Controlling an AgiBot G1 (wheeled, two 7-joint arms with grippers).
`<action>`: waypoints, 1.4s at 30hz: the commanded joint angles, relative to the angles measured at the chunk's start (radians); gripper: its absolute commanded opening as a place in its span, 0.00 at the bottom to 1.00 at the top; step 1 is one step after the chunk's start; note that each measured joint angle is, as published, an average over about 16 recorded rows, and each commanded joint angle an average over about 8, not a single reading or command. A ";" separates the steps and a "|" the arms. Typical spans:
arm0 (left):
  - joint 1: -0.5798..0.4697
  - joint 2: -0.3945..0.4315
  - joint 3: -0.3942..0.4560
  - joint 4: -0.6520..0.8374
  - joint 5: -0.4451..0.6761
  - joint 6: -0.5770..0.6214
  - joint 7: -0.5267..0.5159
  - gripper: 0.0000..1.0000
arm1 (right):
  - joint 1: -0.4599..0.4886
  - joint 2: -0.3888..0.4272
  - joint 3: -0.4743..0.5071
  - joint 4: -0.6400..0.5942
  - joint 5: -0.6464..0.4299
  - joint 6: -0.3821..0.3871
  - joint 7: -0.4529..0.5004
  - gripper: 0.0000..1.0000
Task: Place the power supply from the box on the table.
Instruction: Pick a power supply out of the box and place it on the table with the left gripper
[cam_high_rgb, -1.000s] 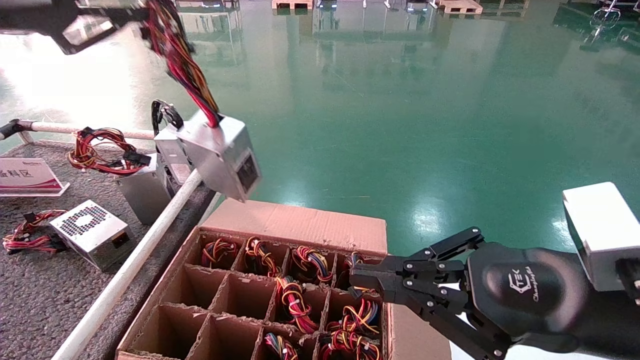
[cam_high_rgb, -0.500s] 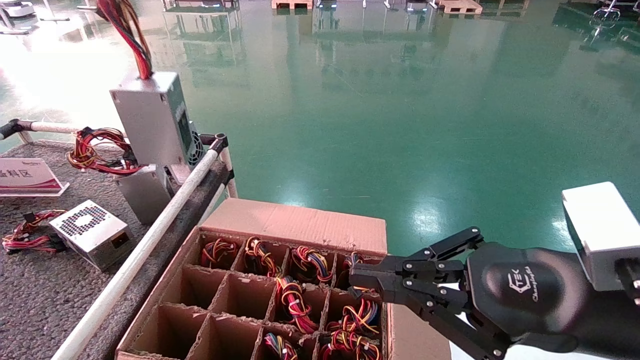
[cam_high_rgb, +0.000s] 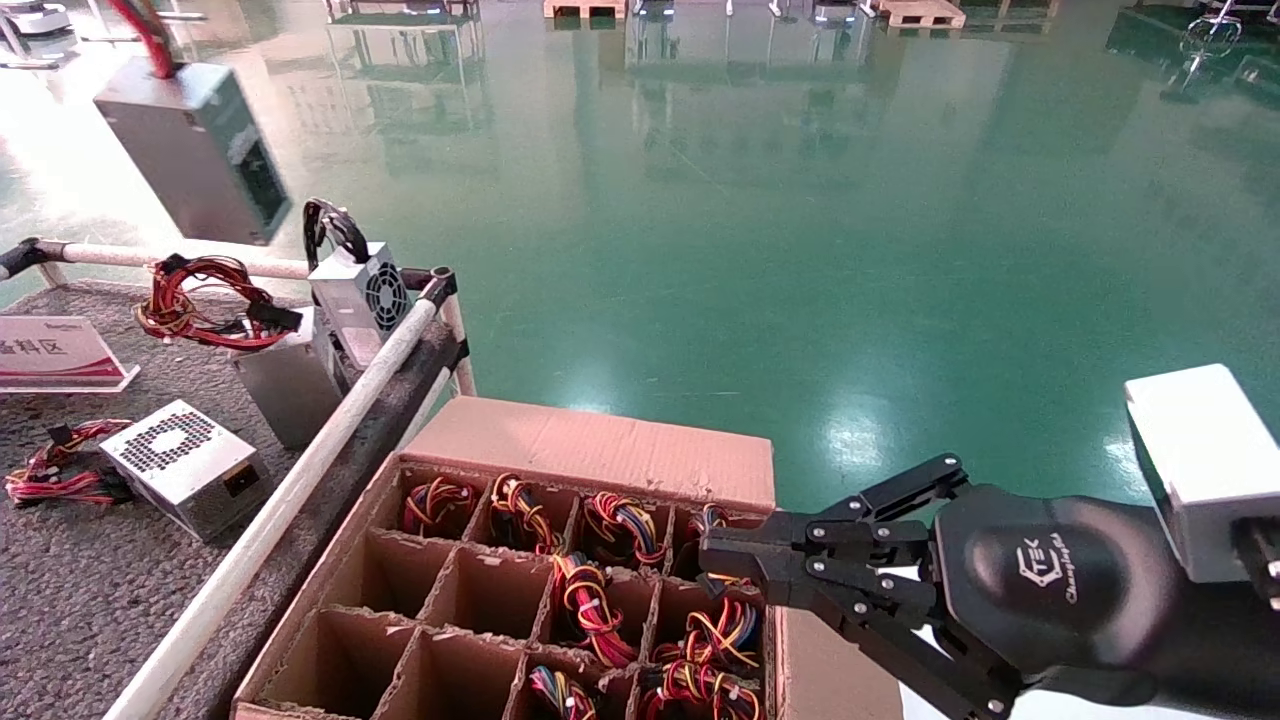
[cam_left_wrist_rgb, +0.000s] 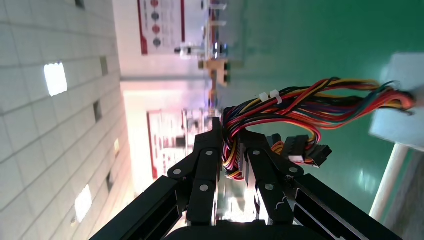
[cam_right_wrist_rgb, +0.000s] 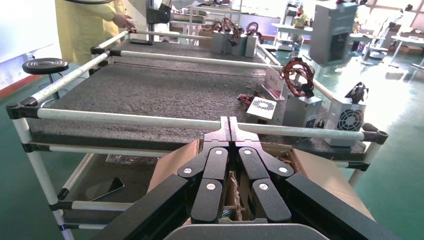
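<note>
The power supply (cam_high_rgb: 190, 150), a silver-grey metal brick, hangs tilted in the air at the upper left, above the table's (cam_high_rgb: 80, 600) far rail. Its red, yellow and black wire bundle (cam_left_wrist_rgb: 300, 102) runs up out of the head view. My left gripper (cam_left_wrist_rgb: 231, 142) is shut on that bundle near its looped end; the left gripper itself is outside the head view. The brown box (cam_high_rgb: 590, 450) with cardboard cells stands beside the table. My right gripper (cam_high_rgb: 715, 560) is shut on nothing over the box's right side, and the right wrist view shows the right gripper (cam_right_wrist_rgb: 229, 122) pointing at the table.
On the mat lie a perforated-face unit (cam_high_rgb: 180, 465), a fan-grille unit (cam_high_rgb: 365, 295), a plain unit (cam_high_rgb: 285, 380) with red wires and a sign (cam_high_rgb: 50, 355). A white pipe rail (cam_high_rgb: 300, 470) separates table and box. Several box cells hold wire bundles (cam_high_rgb: 590, 600).
The hanging power supply has swung left and upward, from above the box's far edge to above the table's far rail. The right arm has not moved.
</note>
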 joint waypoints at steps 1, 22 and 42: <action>-0.019 0.003 0.005 0.027 0.023 -0.013 0.008 0.00 | 0.000 0.000 0.000 0.000 0.000 0.000 0.000 0.00; -0.127 -0.005 0.087 0.266 0.163 -0.071 0.043 0.00 | 0.000 0.000 0.000 0.000 0.000 0.000 0.000 0.00; -0.077 0.001 0.119 0.384 0.196 -0.109 0.034 0.00 | 0.000 0.000 0.000 0.000 0.000 0.000 0.000 0.00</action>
